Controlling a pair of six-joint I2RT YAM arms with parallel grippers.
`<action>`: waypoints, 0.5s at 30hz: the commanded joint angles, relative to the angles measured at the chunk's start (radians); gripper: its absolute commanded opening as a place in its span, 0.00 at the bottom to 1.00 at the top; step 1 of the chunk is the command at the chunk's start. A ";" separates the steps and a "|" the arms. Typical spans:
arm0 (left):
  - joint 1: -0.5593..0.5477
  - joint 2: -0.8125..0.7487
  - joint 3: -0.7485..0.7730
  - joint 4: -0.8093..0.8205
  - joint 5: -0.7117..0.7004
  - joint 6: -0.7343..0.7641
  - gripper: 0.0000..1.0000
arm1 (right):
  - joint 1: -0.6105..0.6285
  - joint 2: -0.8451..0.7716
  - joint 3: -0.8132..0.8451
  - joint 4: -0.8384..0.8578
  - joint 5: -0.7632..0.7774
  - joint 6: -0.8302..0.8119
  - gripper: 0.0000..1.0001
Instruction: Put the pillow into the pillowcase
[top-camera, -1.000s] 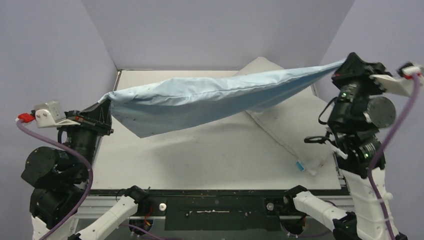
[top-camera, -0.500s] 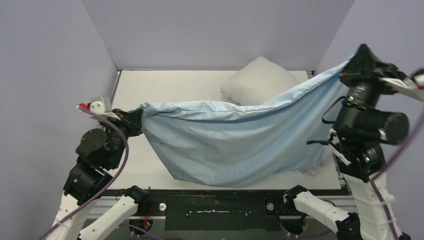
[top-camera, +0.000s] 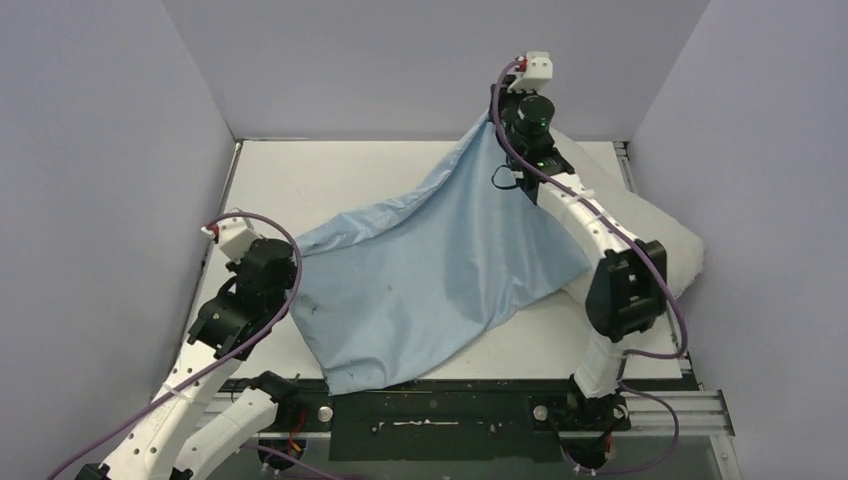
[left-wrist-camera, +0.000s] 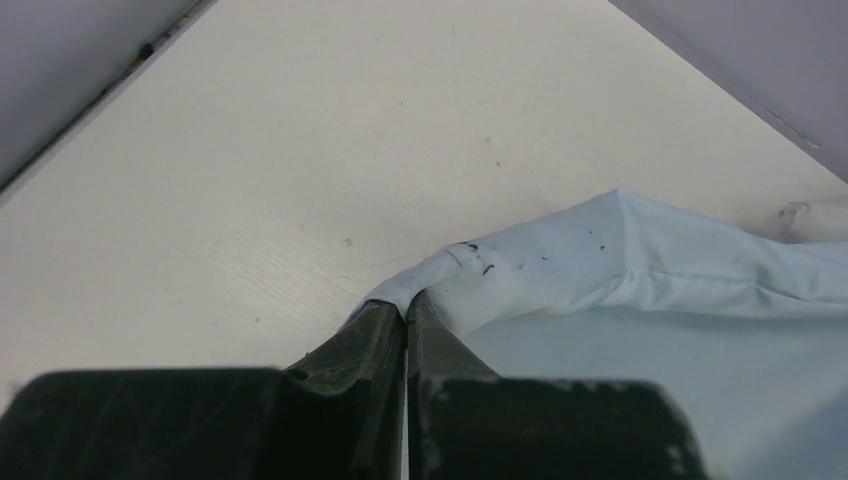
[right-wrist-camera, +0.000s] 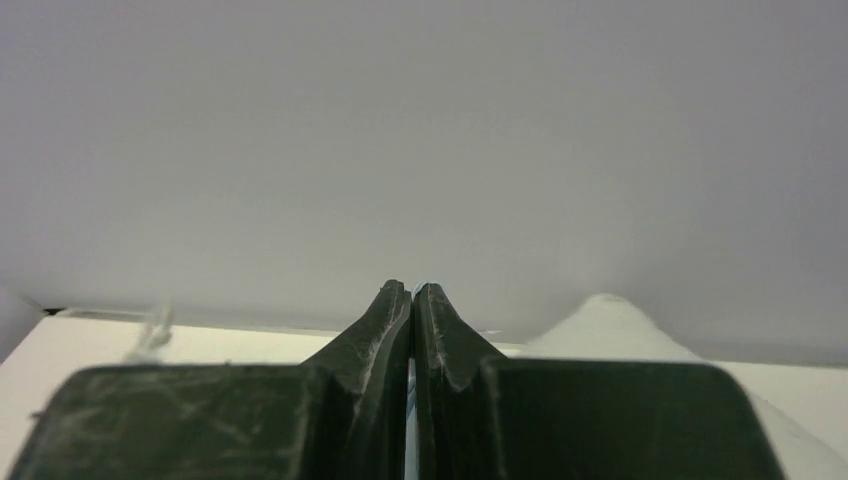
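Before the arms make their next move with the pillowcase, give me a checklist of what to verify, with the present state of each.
1. Left tool shut on a pillowcase corner: ok.
2. Right tool shut on the cloth's raised far end: ok, a blue sliver shows pinched in it.
3. Pillowcase mouth open toward the pillow: cannot tell.
4. Pillow inside the case: not ok, its right end lies bare.
5. Pillow clear of obstruction: not ok, the right arm crosses above it.
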 joint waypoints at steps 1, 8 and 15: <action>0.080 0.039 0.033 -0.170 -0.115 -0.200 0.00 | -0.003 0.171 0.264 0.188 -0.253 0.107 0.00; 0.181 -0.066 -0.033 -0.230 -0.176 -0.324 0.00 | -0.006 0.414 0.490 0.068 -0.388 0.190 0.04; 0.186 -0.088 -0.038 -0.300 -0.184 -0.427 0.16 | -0.030 0.476 0.525 -0.147 -0.482 0.239 0.79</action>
